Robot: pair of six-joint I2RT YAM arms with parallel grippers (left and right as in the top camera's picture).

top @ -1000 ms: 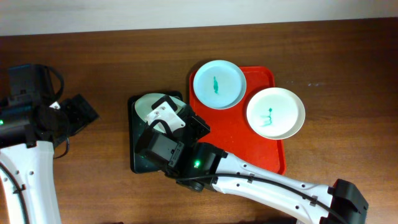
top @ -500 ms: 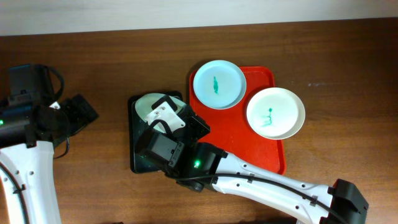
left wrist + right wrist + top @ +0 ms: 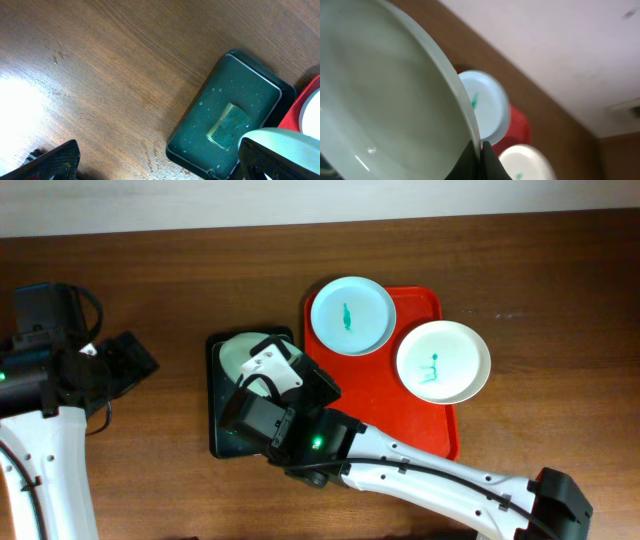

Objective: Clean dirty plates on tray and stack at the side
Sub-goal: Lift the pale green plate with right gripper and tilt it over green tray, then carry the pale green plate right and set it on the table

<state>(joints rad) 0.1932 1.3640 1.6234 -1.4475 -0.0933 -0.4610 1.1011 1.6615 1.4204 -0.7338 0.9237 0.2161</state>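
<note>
The right claw [image 3: 481, 149] was clamped on a plate [image 3: 385, 100] by its rim, holding it over the black tray [image 3: 215, 442] below — to meet the sponge [image 3: 229, 126], I guessed — while two smeared plates [image 3: 351, 316] [image 3: 443, 361] sat on the red tray [image 3: 420, 305] beyond and the left claw [image 3: 128, 362] gaped empty.

Centre frame, the right hand [image 3: 268, 370] sits at the rim of a pale plate [image 3: 236, 352] over the black tray [image 3: 222, 435]. To the right, the red tray [image 3: 390, 410] carries a blue plate [image 3: 351, 316] at its upper-left corner. A white plate [image 3: 443, 361] overhangs its right edge. Both are smeared green.
</note>
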